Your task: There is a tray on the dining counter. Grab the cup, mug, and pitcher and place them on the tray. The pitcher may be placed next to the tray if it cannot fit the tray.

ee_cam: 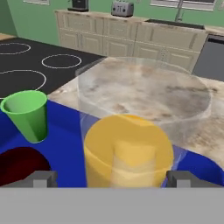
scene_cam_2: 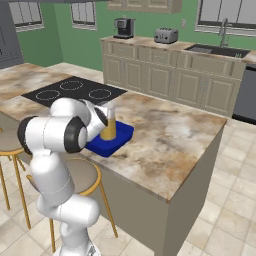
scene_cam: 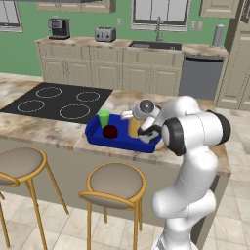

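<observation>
Right now the blue tray (scene_cam: 95,132) sits on the marbled counter (scene_cam: 49,129), just beside the near right corner of the black cooktop (scene_cam: 58,102) and close to the edge where the stools (scene_cam: 114,183) stand. All three drinking things are on it. The green cup (scene_cam: 103,118) stands upright toward the far left part of the tray, the dark red mug (scene_cam: 110,131) is just in front of it, and the pitcher (scene_cam: 133,128) stands upright at the right end, its lower part yellow-orange and its upper part clear.

The white arm bends down over the right end of the tray, and the tool (ee_cam: 111,179) is at the pitcher. In the hand view the two dark fingertips (ee_cam: 41,178) stand wide apart, one on each side of the pitcher, with the yellow body between them; the tool is spread, and I cannot tell whether either tip touches the glass. From that same view the cup (ee_cam: 27,114) is to the left on the blue floor of the tray (ee_cam: 65,144), with the mug (ee_cam: 17,164) lower left.

Behind, along the green wall, a second counter carries a coffee machine (scene_cam: 59,29), a toaster (scene_cam: 105,34) and a sink (scene_cam: 154,45).
</observation>
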### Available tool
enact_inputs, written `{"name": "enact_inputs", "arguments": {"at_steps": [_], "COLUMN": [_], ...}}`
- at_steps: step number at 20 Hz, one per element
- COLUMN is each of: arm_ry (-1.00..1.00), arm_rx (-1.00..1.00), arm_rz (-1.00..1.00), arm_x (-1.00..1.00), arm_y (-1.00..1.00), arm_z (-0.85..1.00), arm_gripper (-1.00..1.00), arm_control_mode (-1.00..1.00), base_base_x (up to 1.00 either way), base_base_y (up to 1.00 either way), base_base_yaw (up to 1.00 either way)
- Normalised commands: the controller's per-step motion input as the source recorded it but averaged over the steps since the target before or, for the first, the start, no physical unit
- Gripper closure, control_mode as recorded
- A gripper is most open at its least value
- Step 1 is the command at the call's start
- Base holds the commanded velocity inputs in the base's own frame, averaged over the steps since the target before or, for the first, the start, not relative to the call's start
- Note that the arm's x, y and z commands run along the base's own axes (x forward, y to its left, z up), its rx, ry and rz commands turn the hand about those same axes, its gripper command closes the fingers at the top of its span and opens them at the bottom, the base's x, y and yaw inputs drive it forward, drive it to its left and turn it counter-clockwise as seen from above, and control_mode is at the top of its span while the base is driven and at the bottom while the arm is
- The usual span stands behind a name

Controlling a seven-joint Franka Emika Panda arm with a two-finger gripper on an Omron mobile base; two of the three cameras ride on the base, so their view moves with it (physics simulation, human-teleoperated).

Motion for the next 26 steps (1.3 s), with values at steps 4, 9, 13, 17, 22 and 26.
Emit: {"name": "enact_inputs", "arguments": {"at_steps": [4,9,13,17,22,26], "arm_ry": [0.02,0.0,0.0,-0.03,0.0,0.06], "arm_rx": [0.0,0.0,0.0,0.0,0.08,0.2], "arm_rz": [0.0,0.0,0.0,0.0,0.0,0.0], "arm_x": [-0.24,-0.23,-0.34,-0.89,-0.77,-0.1], "arm_y": [0.0,0.0,0.0,-0.06,-0.1,-0.06], "arm_z": [-0.01,0.0,0.0,0.03,0.23,0.55], "arm_gripper": [-1.0,-1.0,-1.0,-1.0,-1.0,-1.0], "arm_control_mode": [-1.0,-1.0,-1.0,-1.0,-1.0,-1.0], "base_base_x": [0.0,0.0,0.0,0.0,0.0,0.0], "base_base_y": [0.0,0.0,0.0,0.0,0.0,0.0], "base_base_yaw": [0.0,0.0,0.0,0.0,0.0,0.0]}}
